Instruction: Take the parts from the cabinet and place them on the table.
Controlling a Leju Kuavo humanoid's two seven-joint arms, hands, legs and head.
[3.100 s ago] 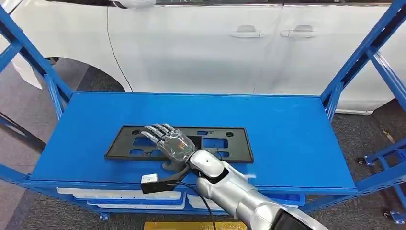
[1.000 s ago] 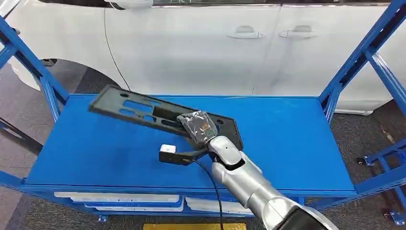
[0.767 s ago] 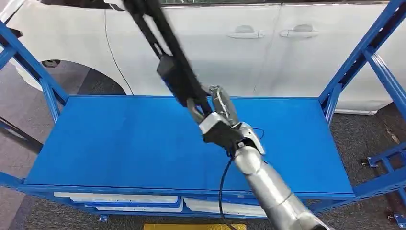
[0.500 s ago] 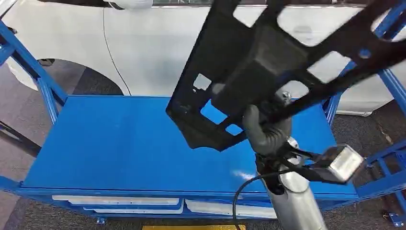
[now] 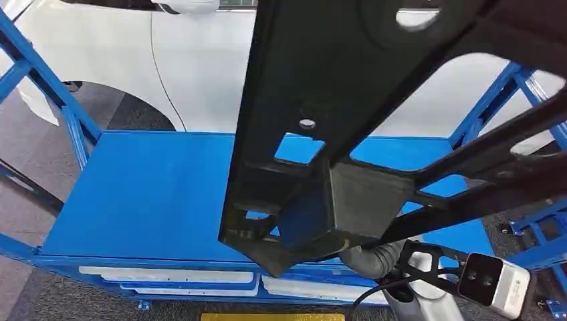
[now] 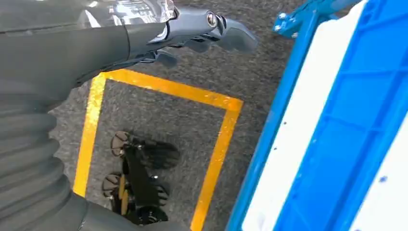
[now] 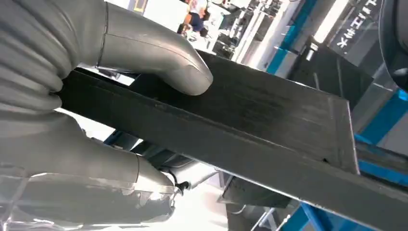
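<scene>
- Now the black part [image 5: 374,100] is off the blue shelf [image 5: 154,194] of the cabinet; 3.1 s ago it lay flat there under the right hand.
- Over the last second the part has risen and swung up close to the head camera, where it now covers much of the head view, tilted steeply, with its cut-outs showing the shelf behind.
- The right hand [image 7: 91,110] grips the part: in the right wrist view the thumb [image 7: 159,57] presses on one face of the part's bar and the palm closes against the opposite side. In the head view the hand [image 5: 378,257] sits to the right of the part's lower corner.
- The left hand [image 6: 144,33] holds nothing. Its fingers [image 6: 226,33] are loosely extended and apart, and it hangs over the grey floor [image 6: 159,120] marked with a yellow line [image 6: 216,144], beside the cabinet's lower edge.
- The white car [image 5: 194,67] stands behind the cabinet; no desk appears in these views.
- Meaning for the task: the pick-up step looks complete, and the carry to the desk is the step in hand. The placing is not yet done.
- Risk, as a judgement: the part is long and is held near the middle of its long edge, so it may swing or slip in the grip, and either end could strike the blue frame [image 5: 495,100] during a turn.
</scene>
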